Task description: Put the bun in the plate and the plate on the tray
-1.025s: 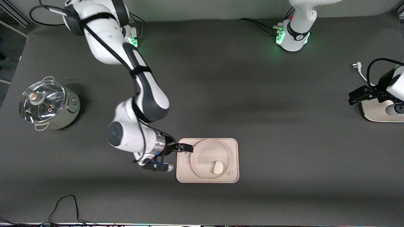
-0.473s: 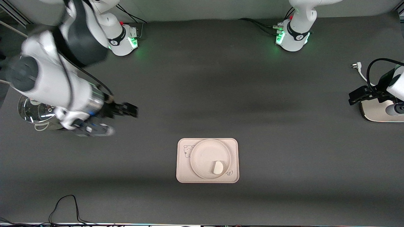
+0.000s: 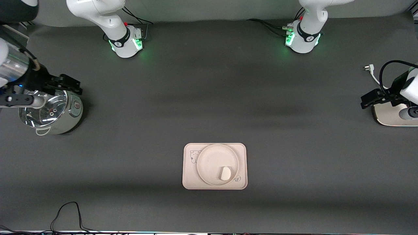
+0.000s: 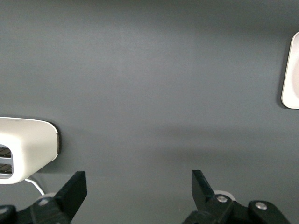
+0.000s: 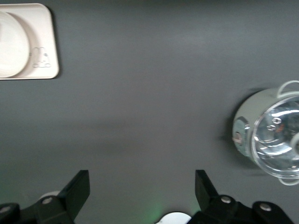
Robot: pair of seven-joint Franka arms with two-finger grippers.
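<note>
The off-white bun [image 3: 225,173] lies in the round cream plate [image 3: 209,160], on the part nearer the front camera. The plate rests on the cream-pink tray [image 3: 191,181] in the middle of the table. My right gripper [image 3: 73,85] is open and empty, up over the cream-white electric pot at the right arm's end of the table. My left gripper [image 3: 367,98] is open and empty at the left arm's end, over a white appliance. The right wrist view shows its open gripper [image 5: 142,182], the tray [image 5: 44,42] and the plate [image 5: 11,46]. The left wrist view shows its open gripper [image 4: 139,182] and a tray corner [image 4: 292,70].
A cream-white electric pot with a glass lid [image 3: 49,109] stands at the right arm's end and also shows in the right wrist view [image 5: 273,140]. A white appliance [image 3: 388,116] with a white cord stands at the left arm's end. A black cable [image 3: 68,212] lies at the front edge.
My right gripper has pulled away from the tray's edge, risen and swung to over the pot. The plate, bun and tray stayed put. The left arm has not moved.
</note>
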